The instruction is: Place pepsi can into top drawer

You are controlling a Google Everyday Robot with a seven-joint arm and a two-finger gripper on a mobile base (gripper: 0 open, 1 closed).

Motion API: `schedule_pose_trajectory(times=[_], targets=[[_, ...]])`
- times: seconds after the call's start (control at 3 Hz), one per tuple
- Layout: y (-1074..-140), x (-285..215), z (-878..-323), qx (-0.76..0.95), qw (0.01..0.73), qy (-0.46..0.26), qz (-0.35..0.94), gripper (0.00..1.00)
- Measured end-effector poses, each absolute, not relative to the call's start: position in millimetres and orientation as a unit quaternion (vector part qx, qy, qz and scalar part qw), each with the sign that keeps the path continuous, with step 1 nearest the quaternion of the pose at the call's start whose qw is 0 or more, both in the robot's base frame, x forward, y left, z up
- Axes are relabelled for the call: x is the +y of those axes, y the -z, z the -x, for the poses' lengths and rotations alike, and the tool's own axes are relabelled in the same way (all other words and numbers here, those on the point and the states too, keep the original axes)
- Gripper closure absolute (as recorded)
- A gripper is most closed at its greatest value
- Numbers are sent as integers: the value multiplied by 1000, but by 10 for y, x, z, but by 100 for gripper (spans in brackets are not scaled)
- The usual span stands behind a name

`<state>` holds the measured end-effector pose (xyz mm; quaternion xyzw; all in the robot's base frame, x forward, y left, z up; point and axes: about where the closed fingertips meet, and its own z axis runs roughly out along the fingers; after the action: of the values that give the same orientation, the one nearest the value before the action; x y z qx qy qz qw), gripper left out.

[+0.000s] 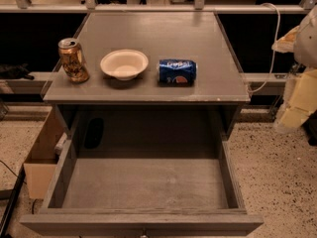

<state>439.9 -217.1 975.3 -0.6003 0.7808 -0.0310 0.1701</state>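
The pepsi can (177, 71), blue with a red-white-blue logo, lies on its side on the grey cabinet top (163, 33), right of centre near the front edge. The top drawer (148, 182) is pulled out wide open below it, with a dark oval object at the back left of its flat bottom. My gripper (297, 103) hangs at the far right edge of the view, beside the cabinet and to the right of the can, touching nothing. It is partly cut off by the frame.
A gold-brown patterned can (73, 59) stands upright at the left of the cabinet top. A white bowl (124, 64) sits between it and the pepsi can. A cardboard box (42, 152) stands on the floor left of the drawer. A white cable (272, 38) runs at the right.
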Motion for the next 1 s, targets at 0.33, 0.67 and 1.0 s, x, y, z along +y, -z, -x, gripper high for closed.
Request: schedule_pose_trajectory(times=[0.33, 0.67, 1.0], targets=[[-9723, -2150, -4499, 775, 199, 11, 600, 0], [-9675, -2040, -4708, 753, 242, -36, 611, 0], [-9568, -1687, -4947, 723, 277, -116, 622, 0]])
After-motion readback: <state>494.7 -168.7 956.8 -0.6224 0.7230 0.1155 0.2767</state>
